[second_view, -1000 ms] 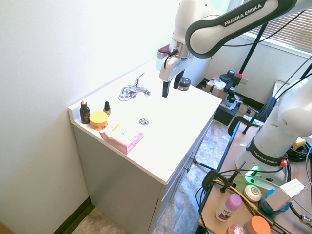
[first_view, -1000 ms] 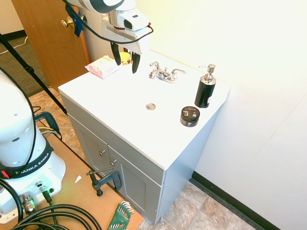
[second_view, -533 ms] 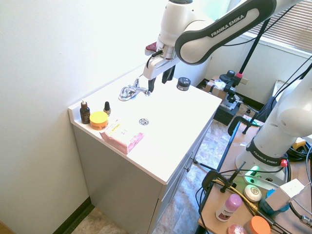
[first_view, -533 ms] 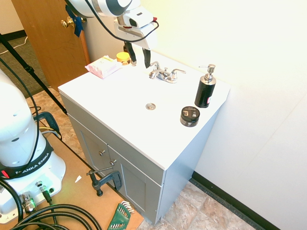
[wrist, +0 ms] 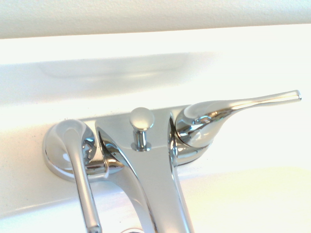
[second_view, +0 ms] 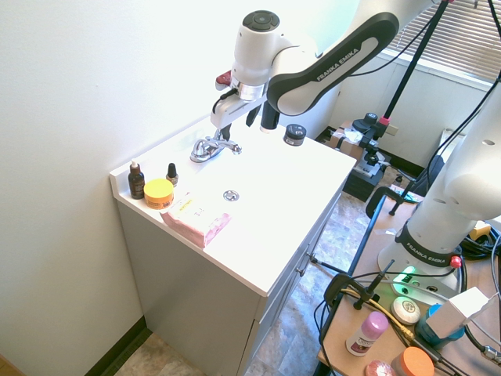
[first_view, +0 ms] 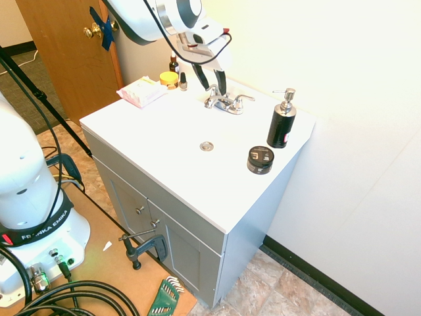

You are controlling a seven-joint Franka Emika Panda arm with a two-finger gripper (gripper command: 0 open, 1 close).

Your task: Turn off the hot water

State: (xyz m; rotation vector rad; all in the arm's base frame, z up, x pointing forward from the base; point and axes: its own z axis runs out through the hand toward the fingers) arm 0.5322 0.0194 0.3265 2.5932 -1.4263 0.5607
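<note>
The chrome faucet [first_view: 224, 103] stands at the back of the white vanity top [first_view: 164, 141]. No hot water shows at the spout. Its control, the left-hand lever [wrist: 80, 165], points forward along the spout, while the right-hand lever [wrist: 233, 104] points out sideways. My gripper [first_view: 216, 84] hangs open just above the left-hand lever [first_view: 210, 99], one finger on each side of it and not touching it that I can see. From the other side, the gripper [second_view: 233, 125] hovers over the faucet [second_view: 211, 146].
A black soap bottle [first_view: 281, 122] and a black jar [first_view: 260, 159] stand to the faucet's right. A pink packet [first_view: 140, 92], a yellow jar [first_view: 169, 78] and small dropper bottles [second_view: 136, 180] sit on its left. The drain [first_view: 206, 145] lies mid-counter. The wall runs close behind the faucet.
The open gripper has travelled from over the counter's left part toward the back wall and now sits above the faucet's left lever. Nothing on the counter has moved.
</note>
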